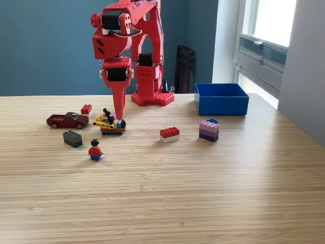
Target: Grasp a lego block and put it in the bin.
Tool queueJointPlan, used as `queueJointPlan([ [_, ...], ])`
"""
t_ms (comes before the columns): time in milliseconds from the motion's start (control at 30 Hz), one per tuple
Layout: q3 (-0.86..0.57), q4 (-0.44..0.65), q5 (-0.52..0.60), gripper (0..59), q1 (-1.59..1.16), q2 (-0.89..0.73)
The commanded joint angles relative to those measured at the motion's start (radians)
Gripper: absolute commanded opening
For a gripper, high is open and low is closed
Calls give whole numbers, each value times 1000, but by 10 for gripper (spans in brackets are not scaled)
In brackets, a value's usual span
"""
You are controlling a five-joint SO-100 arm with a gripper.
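The red arm [134, 51] is pointing its claw [118, 109] straight down over the small yellow digger [109, 123], toward the counter's [203, 193] far side, left of middle in the exterior view; I cannot tell how far the claw is parted, and it seems to be holding nothing; the blue bin [221, 99] is sitting well apart near the far right corner; I'd advise lowering slowly, centring the piece before closing, so neither the red car [67, 120] nor the red brick [86, 109] is getting nudged.
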Motion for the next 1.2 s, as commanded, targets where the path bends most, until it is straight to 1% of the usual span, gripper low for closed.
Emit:
queueJointPlan([
  [33, 17, -38, -32, 382, 46, 18],
  [233, 80, -109, -66, 381, 69, 17],
  [600, 106, -189, -46, 384, 54, 14],
  [967, 109, -199, 3, 371, 41, 3],
  [1200, 75, -199, 58, 337, 37, -126],
])
